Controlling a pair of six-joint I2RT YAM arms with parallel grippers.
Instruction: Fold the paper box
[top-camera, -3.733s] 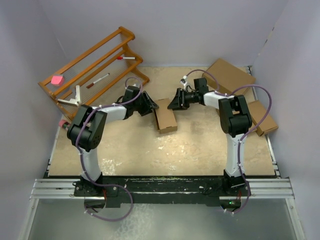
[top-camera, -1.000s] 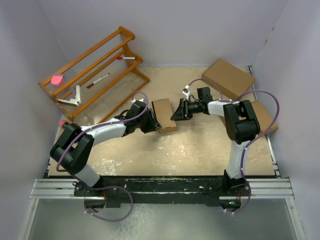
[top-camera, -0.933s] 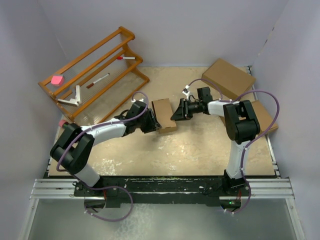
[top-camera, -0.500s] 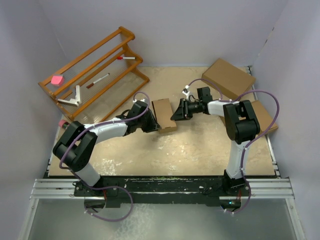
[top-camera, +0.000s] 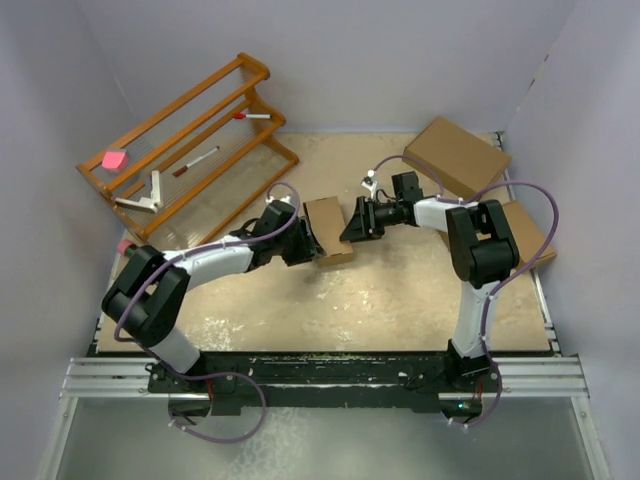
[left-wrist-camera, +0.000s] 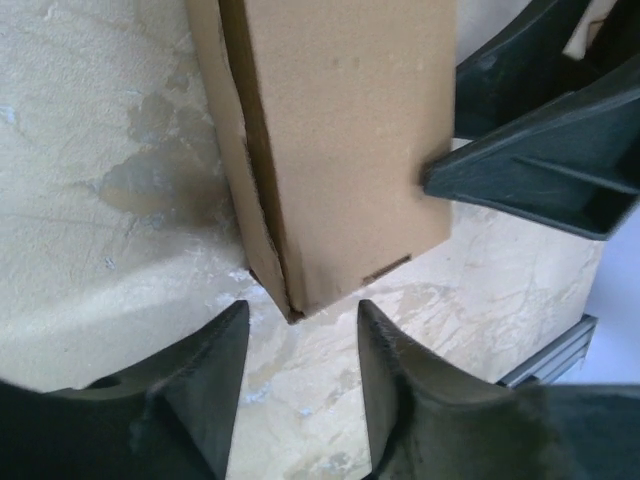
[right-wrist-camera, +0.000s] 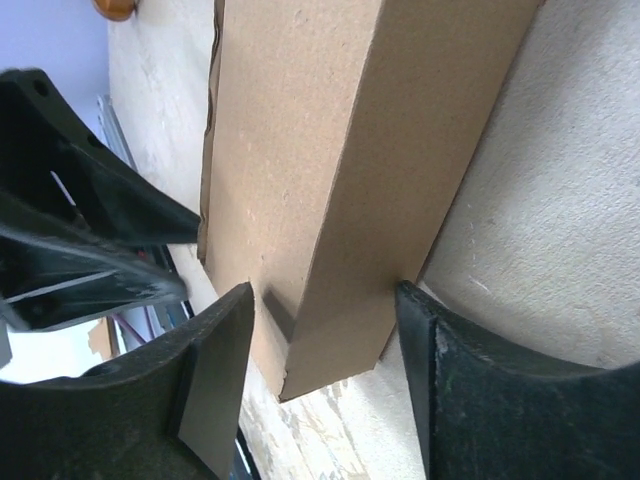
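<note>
Brown cardboard sits at the middle of the sandy table (top-camera: 400, 290): the paper box (top-camera: 328, 228), already folded up into a small shallow rectangular block, lies flat with an arm closing in from either side. On its left, the left pincer (top-camera: 303, 243) points at the box's near corner. From the left wrist, its fingers (left-wrist-camera: 205, 390) stand apart and the corner of the box (left-wrist-camera: 340, 140) lies just beyond their tips, not touching them. Opposite, the right pincer (top-camera: 352, 224) meets the box's right side, one dark fingertip (left-wrist-camera: 440, 180) touching that edge. From the right wrist, its jaws are spread too, the end of the box (right-wrist-camera: 310, 160) reaches in between them, and one finger (right-wrist-camera: 440, 370) is right against the cardboard. Back left leans a wooden rack (top-camera: 190, 140), and a larger brown box (top-camera: 455, 155) rests at the back right.
</note>
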